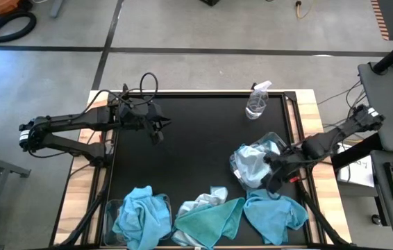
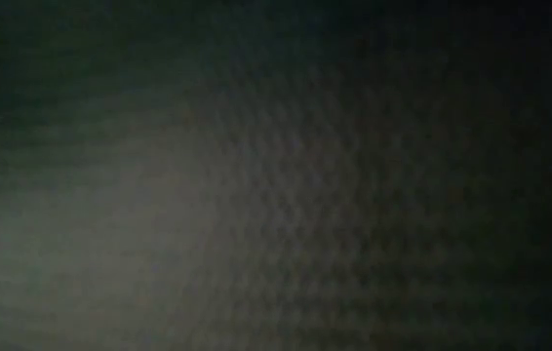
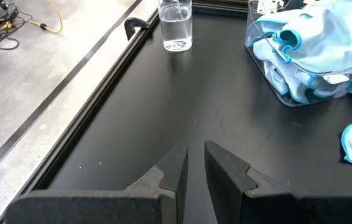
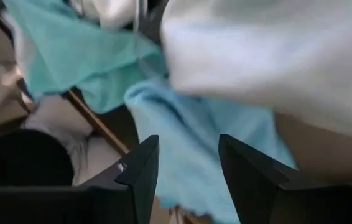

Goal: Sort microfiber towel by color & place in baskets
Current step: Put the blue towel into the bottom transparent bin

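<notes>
The black table (image 1: 196, 153) has pale wooden side edges and stands on a grey concrete floor (image 1: 182, 28) crossed by dark lines. The left gripper (image 1: 159, 126) hovers near the far left edge, its fingers (image 3: 176, 171) close together with a narrow gap, holding nothing. At the near left corner a clear basket (image 1: 110, 215) holds bright blue towels (image 1: 141, 215). A teal towel (image 1: 214, 221) and a pale towel (image 1: 207, 201) lie at the near edge. A spray bottle (image 1: 257, 101) stands by the far edge. The second basket (image 1: 280, 142), right of centre, holds pale towels (image 1: 252, 163). The right gripper (image 1: 274, 179), jaws spread and empty, hangs beside it, above a blue towel (image 1: 274, 215). No writing is legible.
</notes>
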Motion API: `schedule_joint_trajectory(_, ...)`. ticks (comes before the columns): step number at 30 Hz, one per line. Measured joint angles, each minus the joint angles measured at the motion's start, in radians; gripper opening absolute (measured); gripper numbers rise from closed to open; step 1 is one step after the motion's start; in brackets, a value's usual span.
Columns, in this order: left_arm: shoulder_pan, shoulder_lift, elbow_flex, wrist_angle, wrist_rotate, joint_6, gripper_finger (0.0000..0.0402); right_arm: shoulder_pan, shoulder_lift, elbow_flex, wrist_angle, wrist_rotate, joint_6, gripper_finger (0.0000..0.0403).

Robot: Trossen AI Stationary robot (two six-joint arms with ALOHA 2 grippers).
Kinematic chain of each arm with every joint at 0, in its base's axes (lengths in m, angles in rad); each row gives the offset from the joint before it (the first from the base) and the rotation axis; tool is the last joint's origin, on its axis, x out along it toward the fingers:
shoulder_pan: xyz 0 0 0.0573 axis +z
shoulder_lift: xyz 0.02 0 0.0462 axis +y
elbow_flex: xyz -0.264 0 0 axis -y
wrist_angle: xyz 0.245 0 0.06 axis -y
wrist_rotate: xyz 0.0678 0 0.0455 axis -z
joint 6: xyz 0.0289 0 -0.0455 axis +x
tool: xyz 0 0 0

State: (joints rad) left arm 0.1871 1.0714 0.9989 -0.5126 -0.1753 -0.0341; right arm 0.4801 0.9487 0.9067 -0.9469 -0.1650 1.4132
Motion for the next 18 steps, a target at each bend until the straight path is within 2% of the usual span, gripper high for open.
schedule_joint_trajectory(6, 0.0, 0.0, 0.0, -0.003, 0.0, 0.015, 0.004, 0.018, 0.196, 0.097, 0.016, -0.176, 0.003, 0.016)
schedule_joint_trajectory(10, 0.0, 0.0, 0.0, -0.003, 0.001, 0.022, 0.004, 0.056, 0.32, 0.16, 0.011, -0.254, 0.001, 0.016)
schedule_joint_trajectory(14, 0.0, 0.0, 0.0, -0.003, 0.001, 0.022, 0.004, 0.1, 0.451, 0.206, 0.008, -0.282, -0.032, 0.016)
schedule_joint_trajectory(18, 0.0, 0.0, 0.0, -0.003, 0.002, 0.022, 0.004, 0.136, 0.571, 0.257, -0.014, -0.282, -0.152, 0.016)
